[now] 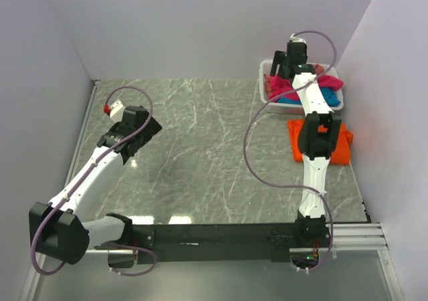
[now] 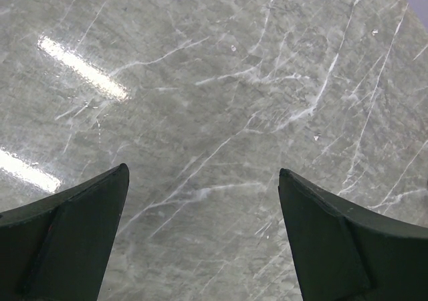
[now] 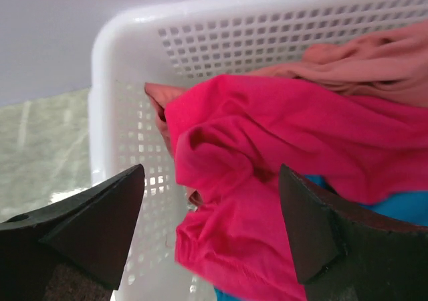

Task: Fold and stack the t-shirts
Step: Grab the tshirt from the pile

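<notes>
Right wrist: hovering right gripper [image 3: 210,174], spread wide, over magenta t-shirt [image 3: 267,134] in basket [image 3: 134,53], likely to grab it for folding; holding left gripper [image 2: 202,170] wide too, clear above table [image 2: 200,80].

Two arms are logged, left arm [image 1: 87,178] and right arm [image 1: 313,179]. Each is built from white tubular links joined by black boxy joint housings. A thin purple-grey cable [image 1: 254,155] is run along each arm. A white camera block [image 1: 118,110] with a small red tip is mounted at the left wrist. Both bases are bolted to a black rail [image 1: 214,236]. Left gripper [image 2: 202,180] and right gripper [image 3: 210,180] are fitted with matte black wedge-shaped fingers [image 3: 80,227], tapered at the tips.
</notes>
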Motion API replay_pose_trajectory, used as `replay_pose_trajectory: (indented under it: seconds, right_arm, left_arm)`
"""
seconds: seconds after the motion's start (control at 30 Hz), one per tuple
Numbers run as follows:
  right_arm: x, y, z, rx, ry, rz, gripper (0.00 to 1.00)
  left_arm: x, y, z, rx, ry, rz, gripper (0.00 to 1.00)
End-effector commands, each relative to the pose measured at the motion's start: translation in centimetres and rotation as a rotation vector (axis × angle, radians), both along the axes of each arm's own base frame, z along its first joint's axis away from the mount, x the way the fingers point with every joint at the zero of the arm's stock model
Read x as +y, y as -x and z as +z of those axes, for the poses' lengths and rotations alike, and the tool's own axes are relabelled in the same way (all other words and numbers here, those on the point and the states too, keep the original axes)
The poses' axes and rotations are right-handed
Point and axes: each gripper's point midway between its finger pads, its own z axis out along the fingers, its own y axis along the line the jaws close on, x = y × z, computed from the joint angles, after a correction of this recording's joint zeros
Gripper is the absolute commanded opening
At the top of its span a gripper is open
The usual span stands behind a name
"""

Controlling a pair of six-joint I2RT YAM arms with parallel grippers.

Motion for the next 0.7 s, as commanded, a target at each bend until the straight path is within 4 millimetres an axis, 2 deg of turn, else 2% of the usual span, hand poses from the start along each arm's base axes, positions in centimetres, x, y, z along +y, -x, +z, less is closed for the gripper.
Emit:
replay_pose_trajectory:
  seconds: [0.0, 0.13, 0.23, 0.33, 0.53, 0.63, 0.67]
  right_arm:
    - [1.1, -1.1, 0.9, -0.023, 0.112, 0.053, 0.87]
    - [2.2, -1.1, -0.9, 0.000, 0.135, 0.062, 0.86]
    - [1.9, -1.0, -2.1, 0.022, 0.126, 0.037, 0.78]
    - [1.7, -0.9, -2.8, 0.043, 0.137, 0.022, 0.62]
    - [0.2, -0.6, -4.2, 0.088, 0.203, -0.023, 0.66]
    - [0.0, -0.9, -5.0, 0.093, 0.205, -0.015, 0.63]
    - [0.0, -1.0, -5.4, 0.095, 0.204, -0.013, 0.59]
  left_arm:
    - [0.0, -0.6, 1.4, -0.037, -0.007, -0.003, 0.99]
    - [0.1, -0.5, 1.4, -0.035, -0.012, 0.005, 1.00]
    - [0.3, -0.4, 1.5, -0.041, -0.015, 0.011, 0.99]
    - [0.5, -0.2, 1.5, -0.042, -0.019, 0.016, 1.00]
    - [0.6, 0.0, 1.6, -0.042, -0.018, 0.021, 0.99]
    - [0.4, 0.0, 1.6, -0.048, -0.011, 0.013, 1.00]
    - [0.4, 0.0, 1.7, -0.048, -0.008, 0.012, 0.99]
